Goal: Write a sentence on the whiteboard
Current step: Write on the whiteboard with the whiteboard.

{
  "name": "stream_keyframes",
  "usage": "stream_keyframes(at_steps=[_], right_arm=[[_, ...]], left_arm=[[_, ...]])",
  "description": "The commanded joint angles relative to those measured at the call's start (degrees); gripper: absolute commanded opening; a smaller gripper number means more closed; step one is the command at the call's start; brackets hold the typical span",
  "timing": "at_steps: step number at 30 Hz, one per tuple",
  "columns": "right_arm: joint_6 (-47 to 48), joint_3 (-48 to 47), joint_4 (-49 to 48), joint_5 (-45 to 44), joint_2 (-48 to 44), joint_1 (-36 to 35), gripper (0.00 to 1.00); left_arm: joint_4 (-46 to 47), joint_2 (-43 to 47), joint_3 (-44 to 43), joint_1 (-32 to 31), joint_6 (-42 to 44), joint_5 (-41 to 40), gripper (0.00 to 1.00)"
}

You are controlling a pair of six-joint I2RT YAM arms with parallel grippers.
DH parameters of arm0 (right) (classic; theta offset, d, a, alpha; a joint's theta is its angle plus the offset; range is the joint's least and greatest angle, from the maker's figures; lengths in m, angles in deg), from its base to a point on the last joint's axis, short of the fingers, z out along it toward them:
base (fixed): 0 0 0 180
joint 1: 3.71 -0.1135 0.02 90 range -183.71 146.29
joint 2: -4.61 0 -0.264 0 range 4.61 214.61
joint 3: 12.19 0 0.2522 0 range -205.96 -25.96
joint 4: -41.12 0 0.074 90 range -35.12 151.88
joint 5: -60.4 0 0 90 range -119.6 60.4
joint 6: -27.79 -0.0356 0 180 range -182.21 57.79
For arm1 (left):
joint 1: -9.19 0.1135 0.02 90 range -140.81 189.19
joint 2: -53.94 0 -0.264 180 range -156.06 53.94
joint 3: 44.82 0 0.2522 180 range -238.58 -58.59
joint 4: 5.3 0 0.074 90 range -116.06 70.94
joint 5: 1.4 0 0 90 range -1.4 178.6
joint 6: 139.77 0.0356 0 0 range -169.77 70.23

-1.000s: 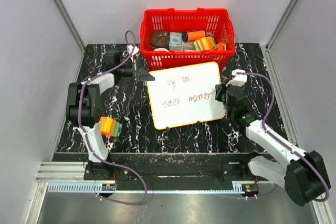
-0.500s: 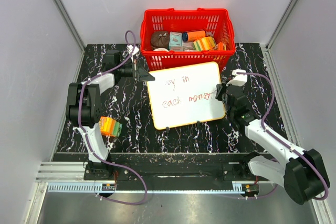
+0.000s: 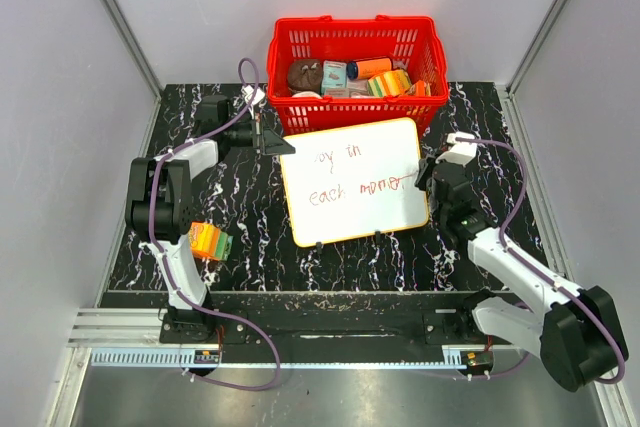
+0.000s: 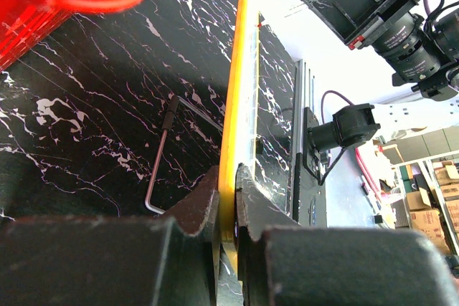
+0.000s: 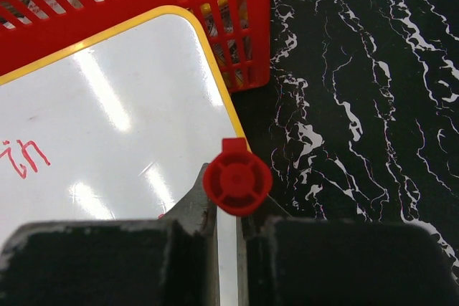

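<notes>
The whiteboard (image 3: 350,212) stands tilted on the dark marbled table, in front of the red basket. Red handwriting, the sentence (image 3: 352,189), runs in two lines: "joy in" above, "each mome.." below. My left gripper (image 3: 274,142) is shut on the board's upper left corner; in the left wrist view the yellow rim (image 4: 234,91) runs edge-on between the shut jaws of that gripper (image 4: 228,180). My right gripper (image 3: 422,181) is at the board's right edge, shut on a red marker (image 5: 237,178) seen end-on. The word "in" (image 5: 26,157) shows on the whiteboard (image 5: 107,98).
The red basket (image 3: 355,24) with several packets stands behind the board. An orange and green block (image 3: 210,241) lies by the left arm. A wire leg (image 4: 161,155) props the board from behind. Grey walls close in left, right and back.
My right gripper with the marker has slid a little to the right along the second line, and the red writing there reaches further towards the board's edge. The left arm has not moved.
</notes>
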Motion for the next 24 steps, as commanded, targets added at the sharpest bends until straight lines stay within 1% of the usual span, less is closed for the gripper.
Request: stream_keyframes(at_steps=[1, 6, 15, 24], right_arm=[[0.6, 0.5, -1.8, 1.2, -3.3, 0.5, 0.00], [0.4, 0.1, -3.0, 2.1, -4.6, 0.5, 0.00], [-0.1, -1.5, -4.0, 2.8, 0.1, 0.5, 0.00], [-0.3, -0.9, -5.0, 2.6, -0.4, 0.5, 0.00]], left_arm=[[0.7, -1.8, 0.0, -3.0, 10.4, -4.7, 0.00], [0.5, -1.8, 0.1, -3.0, 10.5, -4.6, 0.00], [0.2, -1.9, -0.1, -3.1, 10.7, -4.7, 0.00], [0.1, -1.9, -0.2, -3.3, 10.8, -4.7, 0.00]])
